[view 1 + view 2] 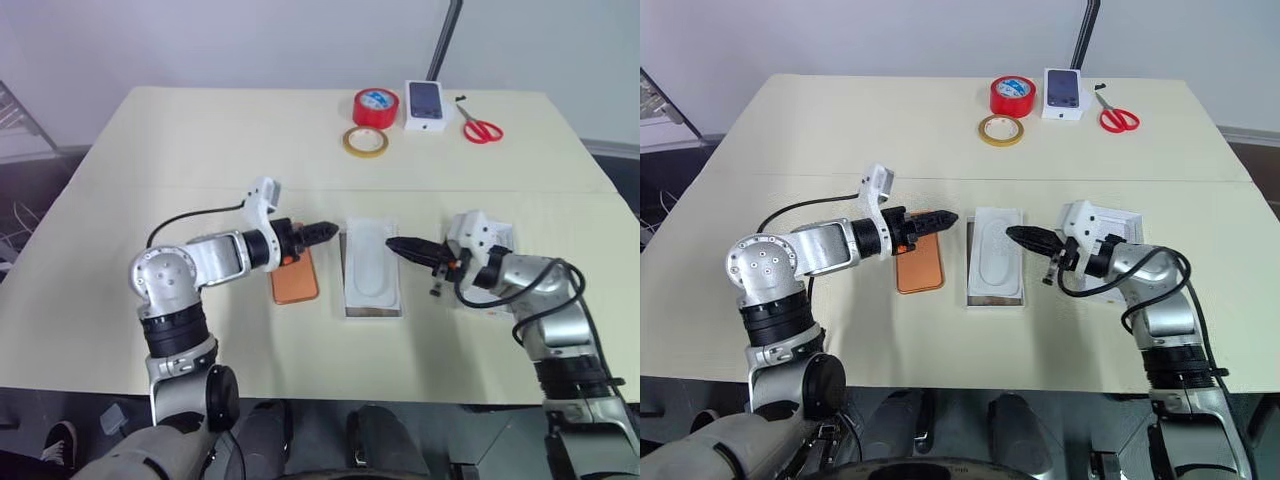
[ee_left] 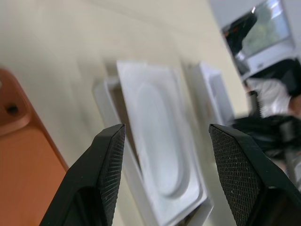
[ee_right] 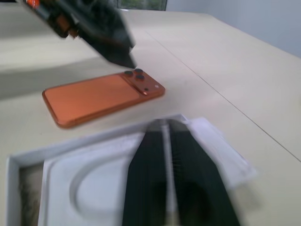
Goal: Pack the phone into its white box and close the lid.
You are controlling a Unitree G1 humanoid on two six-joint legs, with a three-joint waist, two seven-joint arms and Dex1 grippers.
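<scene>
A wide cream table (image 1: 200, 130) fills the scene, with a seam running across its middle and a pale wall behind it. Much of its top is bare, especially the left half and the strip nearest the robot.

At the centre lies the white box (image 1: 372, 305), a shallow tray holding a white moulded insert (image 1: 370, 262) with an oval recess (the insert sits slightly askew in the tray, as the left wrist view makes plain). Just left of the box, and apart from it, the phone (image 1: 296, 280) lies flat, orange back up; the right wrist view shows its three dark lenses at the corner towards the far side. The lid (image 1: 1118, 228) lies to the right of the box, mostly hidden behind the right arm.

The left end effector (image 1: 322, 229) hovers above the phone's far end, fingers apart and holding nothing. The right end effector (image 1: 402, 246) points at the box's right edge, its fingers pressed together and empty.

Along the far edge sit a red tape roll (image 1: 376, 106), a tan tape ring (image 1: 365, 142), a box with a phone picture (image 1: 426, 105) and red-handled scissors (image 1: 480, 127), all well away from both arms.
</scene>
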